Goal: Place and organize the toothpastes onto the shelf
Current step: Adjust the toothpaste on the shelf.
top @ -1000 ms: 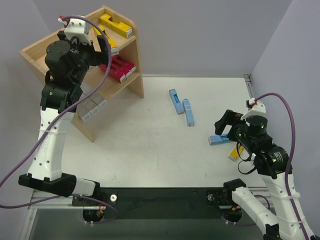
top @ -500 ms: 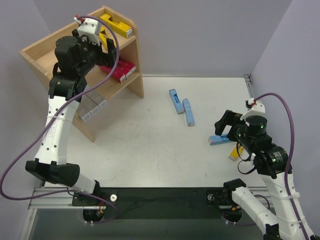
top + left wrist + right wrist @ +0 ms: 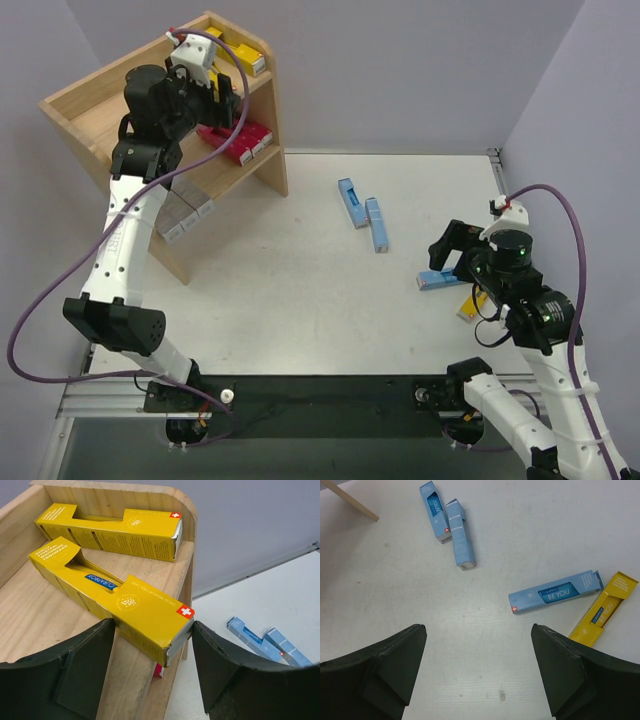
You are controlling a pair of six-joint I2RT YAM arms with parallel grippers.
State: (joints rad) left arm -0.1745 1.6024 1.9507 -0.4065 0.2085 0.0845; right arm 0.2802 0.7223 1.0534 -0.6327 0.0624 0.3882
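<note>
Seemingly, left jaws are closing on the nearer yellow toothpaste on the shelf; right jaws gape, empty.

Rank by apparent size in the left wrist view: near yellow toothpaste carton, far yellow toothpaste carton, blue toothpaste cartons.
1. near yellow toothpaste carton
2. far yellow toothpaste carton
3. blue toothpaste cartons, alike; camera distance explains it.

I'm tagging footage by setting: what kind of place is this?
Probably a robotics lab cell: bare grey walls around a white table, two bolted-down robot arms, and a wooden shelf with toothpaste cartons.
</note>
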